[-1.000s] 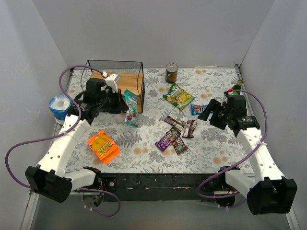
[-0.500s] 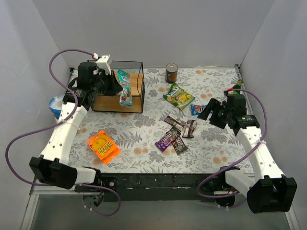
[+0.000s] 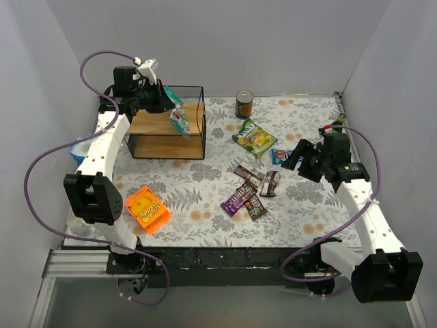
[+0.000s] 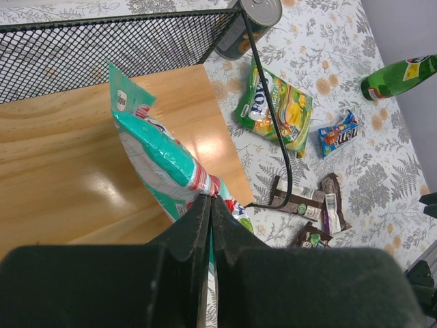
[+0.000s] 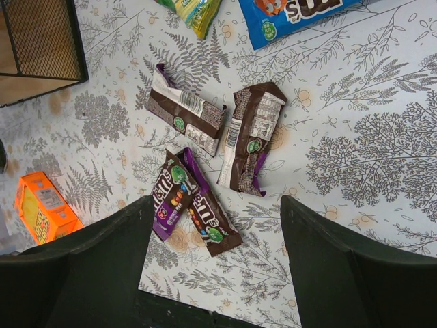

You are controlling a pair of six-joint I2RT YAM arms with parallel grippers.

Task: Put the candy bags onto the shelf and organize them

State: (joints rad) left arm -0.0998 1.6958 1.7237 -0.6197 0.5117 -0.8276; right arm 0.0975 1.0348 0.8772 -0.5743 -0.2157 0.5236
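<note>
Left fingers [image 4: 190,236] pinched shut on one end of the teal bag [image 4: 153,154], which is held over the top board of the shelf [image 3: 153,124], upper left of the overhead view; contact with the wood, cannot tell. Right fingers [image 5: 89,260] spread wide, holding nothing, above the packets [image 5: 249,137] mid-tabletop [image 5: 369,150]. Step in hand, by my reading: placing the teal bag. Next calls for lowering it flat, clear of the wire frame, then releasing.
</note>
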